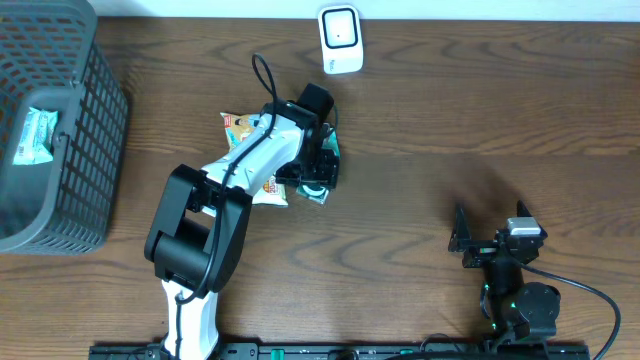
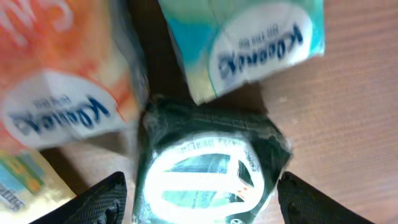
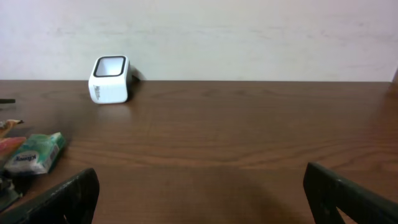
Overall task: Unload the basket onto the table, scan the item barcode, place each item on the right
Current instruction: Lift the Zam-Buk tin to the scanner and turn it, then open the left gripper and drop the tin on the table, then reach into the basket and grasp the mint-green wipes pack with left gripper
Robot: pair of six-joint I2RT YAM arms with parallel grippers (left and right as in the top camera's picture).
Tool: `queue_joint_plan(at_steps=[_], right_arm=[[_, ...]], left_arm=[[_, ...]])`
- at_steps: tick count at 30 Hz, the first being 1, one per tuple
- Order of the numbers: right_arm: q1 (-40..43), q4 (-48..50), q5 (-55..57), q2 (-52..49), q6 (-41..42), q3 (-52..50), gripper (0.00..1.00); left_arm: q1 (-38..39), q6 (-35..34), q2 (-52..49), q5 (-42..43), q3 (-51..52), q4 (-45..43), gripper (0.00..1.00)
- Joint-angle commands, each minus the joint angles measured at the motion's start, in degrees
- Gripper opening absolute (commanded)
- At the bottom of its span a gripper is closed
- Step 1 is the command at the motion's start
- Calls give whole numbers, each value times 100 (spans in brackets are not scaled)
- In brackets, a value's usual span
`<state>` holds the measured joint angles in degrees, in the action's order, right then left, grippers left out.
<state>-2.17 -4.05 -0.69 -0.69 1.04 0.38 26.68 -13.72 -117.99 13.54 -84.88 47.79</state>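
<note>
The white barcode scanner (image 1: pixel 340 40) stands at the table's far edge, and it also shows in the right wrist view as the scanner (image 3: pixel 111 79). My left gripper (image 1: pixel 324 165) reaches over a cluster of items at mid-table. In the left wrist view a dark packet (image 2: pixel 208 155) with a white oval label lies on the table between the fingers of the left gripper (image 2: pixel 205 199). The jaws are open, with a narrow gap on each side of the packet. My right gripper (image 1: pixel 480 245) rests open near the front right, with nothing in it.
An orange tissue pack (image 2: pixel 56 81) and a green tissue pack (image 2: pixel 249 43) lie just beyond the dark packet, and a snack packet (image 1: pixel 240 125) lies to the left. A grey mesh basket (image 1: pixel 95 130) at the far left holds another tissue pack (image 1: pixel 35 135).
</note>
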Motion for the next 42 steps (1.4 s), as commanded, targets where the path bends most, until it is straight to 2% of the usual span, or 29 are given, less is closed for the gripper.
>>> queue_joint_plan(at_steps=[1, 6, 11, 15, 22, 26, 28, 33, 38, 42], right_arm=[[-17, -26, -33, 37, 61, -7, 99], [-17, -26, -33, 35, 61, -9, 99], [-17, -26, -33, 35, 61, -7, 99], [-17, -26, -33, 37, 61, -9, 99], [-17, -26, -33, 35, 61, -7, 99], [-17, -26, -33, 37, 61, -7, 99], [-17, -26, -33, 35, 61, -9, 99], [-17, -26, -33, 35, 61, -7, 99], [-17, -26, -33, 37, 61, -7, 99], [-17, -26, -33, 35, 61, -9, 99]], left_arm=[[-44, -24, -7, -260, -63, -24, 77], [-203, 168, 98, -249, -457, 286, 78], [-505, 173, 413, -249, -1473, 1045, 78], [-802, 433, 870, -251, -2057, 1137, 78], [-1825, 621, 1991, -433, -2229, 197, 78], [-2787, 625, 2334, -1086, -2229, -706, 78], [-3517, 706, 2369, -1709, -2229, -1244, 78], [-4616, 1897, 2170, -2035, -2223, -1609, 78], [-5473, 2017, 1508, -2024, -2184, -1508, 78], [-5912, 2564, 903, -2024, -2140, -1405, 78]])
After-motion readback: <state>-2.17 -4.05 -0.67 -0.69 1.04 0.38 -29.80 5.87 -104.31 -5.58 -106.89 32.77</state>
